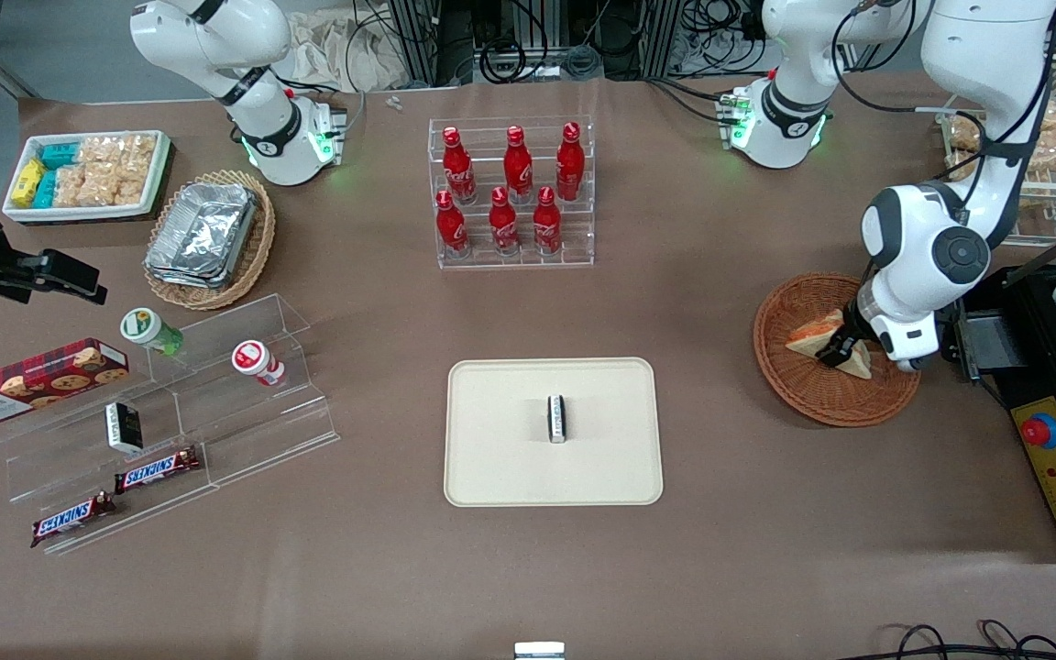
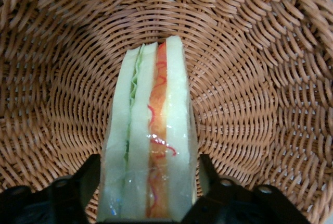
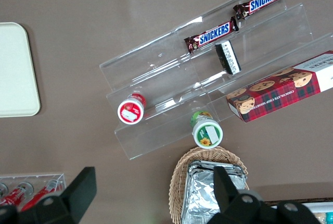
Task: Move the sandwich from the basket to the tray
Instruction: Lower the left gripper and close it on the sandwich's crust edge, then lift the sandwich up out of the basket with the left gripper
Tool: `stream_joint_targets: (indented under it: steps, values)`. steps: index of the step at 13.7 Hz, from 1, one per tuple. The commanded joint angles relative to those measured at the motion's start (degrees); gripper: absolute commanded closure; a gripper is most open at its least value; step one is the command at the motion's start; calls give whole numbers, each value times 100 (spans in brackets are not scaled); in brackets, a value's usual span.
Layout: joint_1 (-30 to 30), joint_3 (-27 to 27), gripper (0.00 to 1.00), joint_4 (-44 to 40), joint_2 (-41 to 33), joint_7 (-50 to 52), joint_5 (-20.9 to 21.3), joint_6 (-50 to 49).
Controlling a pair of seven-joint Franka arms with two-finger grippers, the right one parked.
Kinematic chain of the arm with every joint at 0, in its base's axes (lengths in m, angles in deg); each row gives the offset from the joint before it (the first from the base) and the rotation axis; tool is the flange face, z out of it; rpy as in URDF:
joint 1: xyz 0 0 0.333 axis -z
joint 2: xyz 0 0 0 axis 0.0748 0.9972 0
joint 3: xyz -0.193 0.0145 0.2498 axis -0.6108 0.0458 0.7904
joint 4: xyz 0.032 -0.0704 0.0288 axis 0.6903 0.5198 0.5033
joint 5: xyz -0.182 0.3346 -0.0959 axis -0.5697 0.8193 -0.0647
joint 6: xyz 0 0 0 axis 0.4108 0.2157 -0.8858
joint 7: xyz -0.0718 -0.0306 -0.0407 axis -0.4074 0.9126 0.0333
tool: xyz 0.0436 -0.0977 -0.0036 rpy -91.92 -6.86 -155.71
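The sandwich (image 1: 812, 335), a wedge of white bread with orange-red and green filling, stands on edge in the reddish-brown wicker basket (image 1: 798, 390) toward the working arm's end of the table. My gripper (image 1: 844, 354) reaches down into the basket, shut on the sandwich. In the left wrist view the gripper (image 2: 148, 165) has a black finger pressed against each bread face of the sandwich (image 2: 151, 130), with the basket (image 2: 250, 104) weave all around. The cream tray (image 1: 500, 458) lies mid-table, nearer the front camera, and holds one small black-and-white packet (image 1: 557, 419).
A clear rack of red bottles (image 1: 511, 197) stands farther back than the tray. A black box with a red button (image 1: 1041, 431) sits close beside the basket. Acrylic shelves with snacks (image 1: 170, 403), a paler basket of foil trays (image 1: 207, 238) and a white bin (image 1: 88, 174) lie toward the parked arm's end.
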Motion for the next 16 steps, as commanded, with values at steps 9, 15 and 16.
stream_joint_targets:
  steps: [9,15,16]
  values:
    - [58,-16,100,-140,-1324,-758,163,-1305]
    - [110,-112,100,-1923,-1564,-3025,146,-3750]
    - [119,-182,100,-2047,-1599,-3769,128,-3839]
